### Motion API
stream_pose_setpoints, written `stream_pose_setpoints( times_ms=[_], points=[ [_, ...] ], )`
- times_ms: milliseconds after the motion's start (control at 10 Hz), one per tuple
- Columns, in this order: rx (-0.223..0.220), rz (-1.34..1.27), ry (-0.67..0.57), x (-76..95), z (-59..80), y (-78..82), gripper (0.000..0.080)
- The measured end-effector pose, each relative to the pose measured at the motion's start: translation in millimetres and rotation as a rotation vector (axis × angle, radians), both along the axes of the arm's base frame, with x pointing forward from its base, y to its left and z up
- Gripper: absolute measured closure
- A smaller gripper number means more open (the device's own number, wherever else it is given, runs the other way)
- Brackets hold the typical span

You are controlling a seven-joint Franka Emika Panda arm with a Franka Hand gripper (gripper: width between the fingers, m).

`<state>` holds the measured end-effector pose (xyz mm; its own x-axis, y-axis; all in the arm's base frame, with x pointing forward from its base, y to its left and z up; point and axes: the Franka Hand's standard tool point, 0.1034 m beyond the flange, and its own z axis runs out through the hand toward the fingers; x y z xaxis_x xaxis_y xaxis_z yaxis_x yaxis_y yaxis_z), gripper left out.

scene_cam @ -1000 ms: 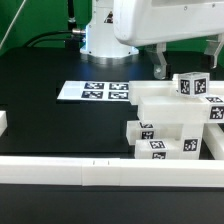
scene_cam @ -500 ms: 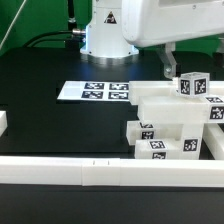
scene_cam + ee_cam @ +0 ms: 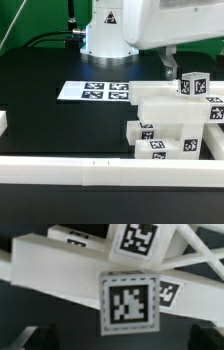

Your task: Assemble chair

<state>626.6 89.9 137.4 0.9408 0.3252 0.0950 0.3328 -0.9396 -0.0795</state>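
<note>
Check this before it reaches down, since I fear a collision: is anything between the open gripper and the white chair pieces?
Nothing visible. The gripper hangs open over the chair pieces; the wrist view shows a tagged block straight ahead between its fingers, unobstructed.

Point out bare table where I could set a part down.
Free: the black tabletop between the flat white marker board and the long white border rail. Crowded: the exterior view's right, where chunky white tagged chair pieces stack.
</note>
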Motion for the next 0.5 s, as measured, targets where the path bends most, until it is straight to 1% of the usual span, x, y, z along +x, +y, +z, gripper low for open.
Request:
stream_pose_setpoints(
  times_ms=[100,400,500],
  points=[
    [0.009,-0.026,0.009,-1.0,-3.9,-1.6,0.015],
    [-0.001,-0.023,0.011,-6.5,-18.4,-1.9,0.015],
    [-0.002,-0.023,0.012,-6.7,-19.1,-1.9,0.015]
  ],
)
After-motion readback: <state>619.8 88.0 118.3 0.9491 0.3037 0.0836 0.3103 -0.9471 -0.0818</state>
